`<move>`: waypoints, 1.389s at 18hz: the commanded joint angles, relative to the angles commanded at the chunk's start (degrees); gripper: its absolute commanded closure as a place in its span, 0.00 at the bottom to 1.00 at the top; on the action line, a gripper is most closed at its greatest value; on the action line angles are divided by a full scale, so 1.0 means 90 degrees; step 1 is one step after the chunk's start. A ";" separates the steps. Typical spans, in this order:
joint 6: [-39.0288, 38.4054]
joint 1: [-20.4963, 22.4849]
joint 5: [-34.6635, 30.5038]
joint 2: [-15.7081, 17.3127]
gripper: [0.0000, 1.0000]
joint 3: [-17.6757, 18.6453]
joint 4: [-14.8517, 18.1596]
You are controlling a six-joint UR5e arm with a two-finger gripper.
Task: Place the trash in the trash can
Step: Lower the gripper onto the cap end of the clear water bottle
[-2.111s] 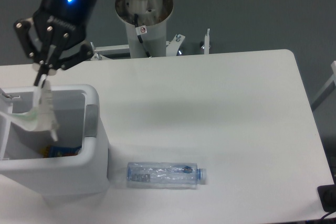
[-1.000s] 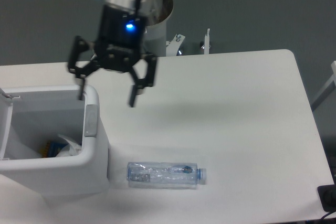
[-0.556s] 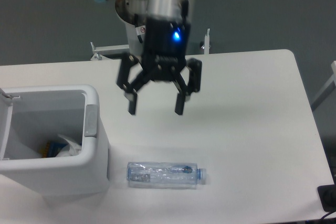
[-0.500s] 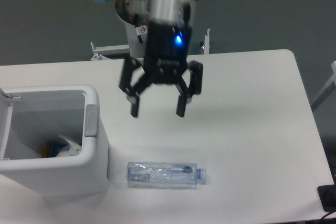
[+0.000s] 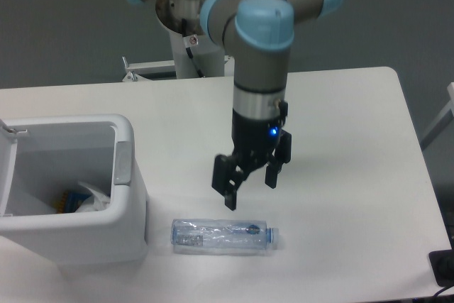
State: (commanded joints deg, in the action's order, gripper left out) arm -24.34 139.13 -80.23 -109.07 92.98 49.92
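Gripper (image 5: 250, 189) has swung from the trash can (image 5: 131, 196) to high above the bottle (image 5: 223, 236), jaws spread, empty. Wrapper (image 5: 91, 199) apparently inside the can already; bottle lies beside it, next.

Trash can (image 5: 131, 196): left side and lid cut off by the frame edge; contents partly hidden by its walls, a white wrapper (image 5: 91, 200) and possibly something coloured beside it; bottle (image 5: 221, 236) label print too small to read.
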 joint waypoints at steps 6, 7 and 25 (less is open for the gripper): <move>-0.0508 -0.0020 -0.0519 -0.0800 0.00 -0.0028 0.0010; -0.0519 -0.0029 -0.0519 -0.0879 0.00 -0.0038 0.0010; -0.1534 -0.0273 -0.0753 -0.2119 0.00 -0.1044 0.0282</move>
State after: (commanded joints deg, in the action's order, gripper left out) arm -38.14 136.68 -87.01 -128.14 83.59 52.46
